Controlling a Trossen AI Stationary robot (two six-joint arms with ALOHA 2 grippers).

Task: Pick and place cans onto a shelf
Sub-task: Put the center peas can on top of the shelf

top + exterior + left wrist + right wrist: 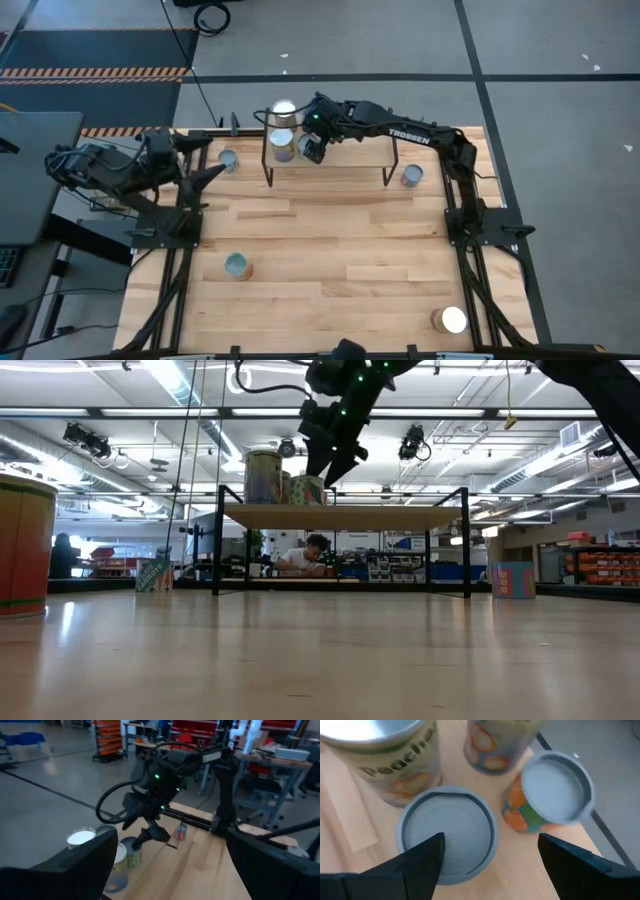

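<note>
High view shows the shelf (330, 160) at the far edge of the table (330, 250), with a cluster of cans (283, 143) packed at its left end. Right gripper (312, 150) hangs just above that cluster, fingers spread and holding nothing; its wrist view looks straight down on one can's lid (447, 832) between the fingers. More cans sit loose around the tabletop: one just left of the shelf, one just right, two near the front. Left gripper (215, 170) waits at the left edge, jaws wide, empty too.
</note>
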